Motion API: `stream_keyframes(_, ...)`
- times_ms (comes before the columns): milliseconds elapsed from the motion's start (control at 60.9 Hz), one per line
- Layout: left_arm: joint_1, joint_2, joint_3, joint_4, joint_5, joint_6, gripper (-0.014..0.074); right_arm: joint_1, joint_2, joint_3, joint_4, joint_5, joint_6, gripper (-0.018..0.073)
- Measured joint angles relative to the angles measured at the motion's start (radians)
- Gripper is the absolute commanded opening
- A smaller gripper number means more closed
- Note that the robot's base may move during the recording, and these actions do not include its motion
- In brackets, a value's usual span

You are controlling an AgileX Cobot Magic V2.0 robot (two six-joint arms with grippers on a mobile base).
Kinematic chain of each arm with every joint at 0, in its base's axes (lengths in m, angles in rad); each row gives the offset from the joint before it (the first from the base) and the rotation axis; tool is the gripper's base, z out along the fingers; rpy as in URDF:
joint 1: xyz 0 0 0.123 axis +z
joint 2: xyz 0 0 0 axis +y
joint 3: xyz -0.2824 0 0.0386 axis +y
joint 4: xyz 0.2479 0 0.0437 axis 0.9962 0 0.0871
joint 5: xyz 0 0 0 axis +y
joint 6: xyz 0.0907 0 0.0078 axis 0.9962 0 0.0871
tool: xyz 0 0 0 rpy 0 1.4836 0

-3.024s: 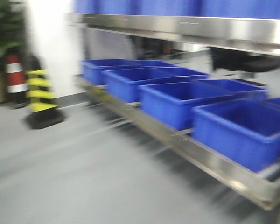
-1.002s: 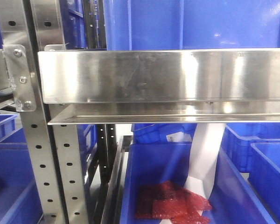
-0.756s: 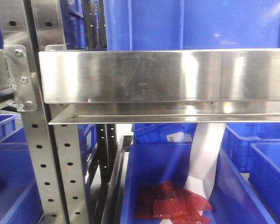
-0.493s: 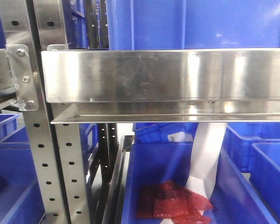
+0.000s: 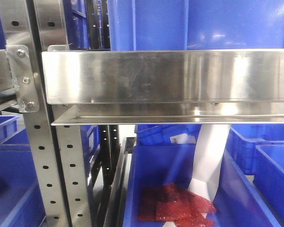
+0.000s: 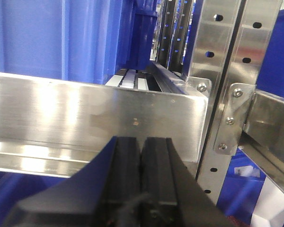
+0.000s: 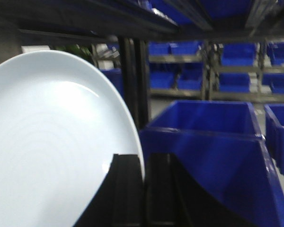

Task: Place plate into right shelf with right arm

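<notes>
**Plate gripped at the rim, in front of the blue bins**

In the right wrist view the right tool (image 7: 143, 160) is closed down on the plate (image 7: 52, 142). Its two black fingers (image 7: 125, 189) pinch the rim at the plate's lower right edge. The white plate stands tilted on edge and fills the left half of that view, clear of any worktop or shelf surface. Just past the tool sits a blue bin (image 7: 203, 142), with more bins on racking further back.

The front camera looks straight at the right shelf (image 5: 146, 78). Its broad steel front lip spans the frame and meets a perforated upright (image 5: 38, 151) through a bolted bracket (image 5: 22, 78). A large blue bin (image 5: 194, 23) stands on this level. In the lower bin (image 5: 156, 165) lie red packets (image 5: 175, 205) beside a white sheet (image 5: 208, 161). The plate does not show in this view.

The left tool (image 6: 140, 142) has its fingers pressed together with nothing between them, and it is close to a steel front lip (image 6: 85, 113).
</notes>
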Motion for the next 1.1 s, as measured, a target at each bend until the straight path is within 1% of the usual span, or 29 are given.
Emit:
stream_keyframes(115,0.0,0.0,0.0,0.0,0.0,0.0,-0.0047,-0.039,0.135,-0.127,-0.027,0.09,-0.014,0.0056)
stream_keyframes(197,0.0,0.0,0.0,0.0,0.0,0.0,-0.0047,-0.083,0.221,-0.197,-0.039,0.135,-0.024,0.0056)
stream_keyframes(329,0.0,0.0,0.0,0.0,0.0,0.0,-0.0047,-0.166,0.346,-0.268,-0.047,0.143,-0.027,0.0056)
stream_keyframes(460,0.0,0.0,0.0,0.0,0.0,0.0,-0.0047,-0.222,0.446,-0.28,-0.051,0.13,-0.031,0.0056)
stream_keyframes(608,0.0,0.0,0.0,0.0,0.0,0.0,-0.0047,-0.248,0.563,-0.28,-0.053,0.108,-0.031,0.0056)
stream_keyframes(756,0.0,0.0,0.0,0.0,0.0,0.0,-0.0047,-0.249,0.658,-0.28,-0.053,0.079,-0.031,0.0056)
stream_keyframes(920,0.0,0.0,0.0,0.0,0.0,0.0,-0.0047,-0.249,0.711,-0.28,-0.053,0.062,-0.031,0.0064)
stream_keyframes(970,0.0,0.0,0.0,0.0,0.0,0.0,-0.0047,-0.249,0.717,-0.28,-0.053,0.057,-0.031,0.0088)
stream_keyframes(1035,0.0,0.0,0.0,0.0,0.0,0.0,-0.0047,-0.249,0.721,-0.28,-0.053,0.057,-0.031,0.0167)
stream_keyframes(1085,0.0,0.0,0.0,0.0,0.0,0.0,-0.0047,-0.249,0.721,-0.28,-0.053,0.054,-0.031,0.0259)
stream_keyframes(1101,0.0,0.0,0.0,0.0,0.0,0.0,-0.0047,-0.249,0.721,-0.28,-0.053,0.052,-0.031,0.0305)
